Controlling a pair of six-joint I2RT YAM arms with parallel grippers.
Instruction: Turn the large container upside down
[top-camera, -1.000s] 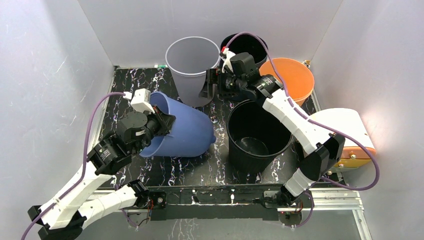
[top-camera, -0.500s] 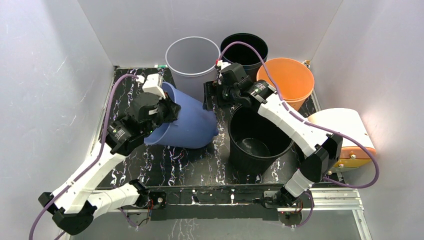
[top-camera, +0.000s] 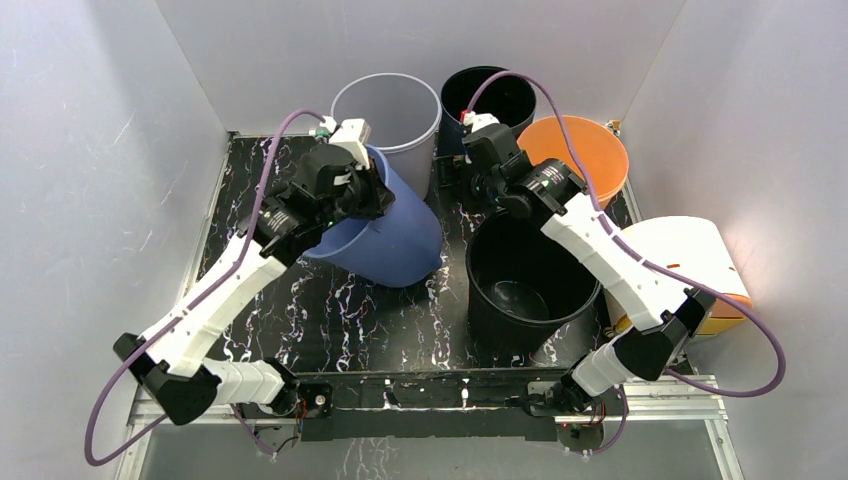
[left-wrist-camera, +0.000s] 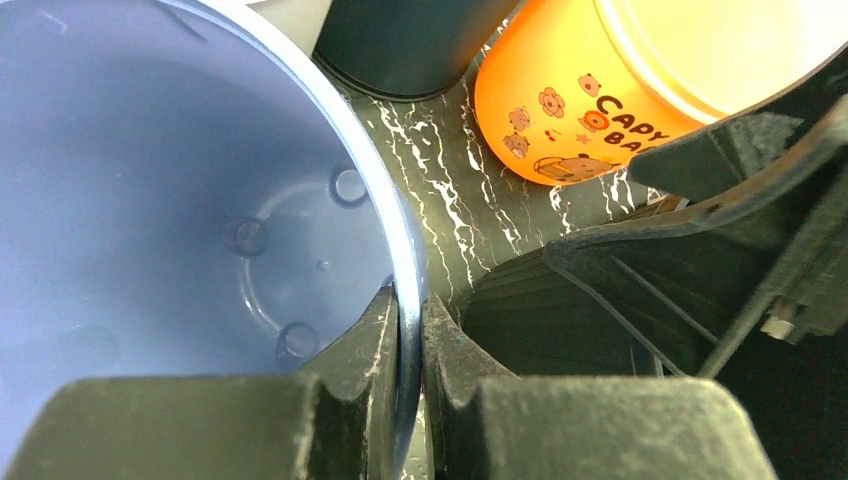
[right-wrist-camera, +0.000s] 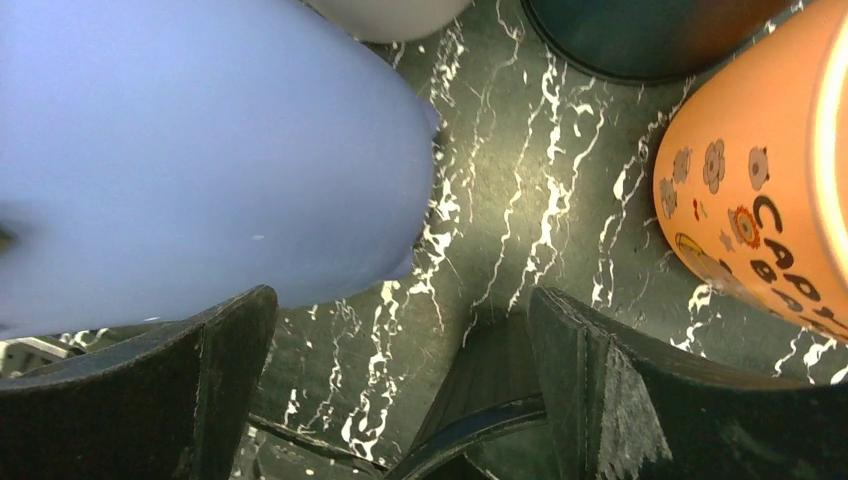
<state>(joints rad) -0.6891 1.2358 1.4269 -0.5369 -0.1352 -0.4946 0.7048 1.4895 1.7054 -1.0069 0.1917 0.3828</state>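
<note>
Blue plastic bucket (top-camera: 395, 240) lies tilted, mouth toward the left hand (left-wrist-camera: 408, 330) clamped on its rim, base pointing right, beside the released right hand (right-wrist-camera: 400, 340).

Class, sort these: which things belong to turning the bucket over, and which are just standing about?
In the job: blue bucket; left gripper, shut on its rim; right gripper, open nearby.
Standing about: grey bucket; far black bucket; near black bucket; orange bucket; white box.

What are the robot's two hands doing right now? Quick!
Left hand: closed, pinching the rim of the blue bucket.
Right hand: open, holding nothing.
</note>
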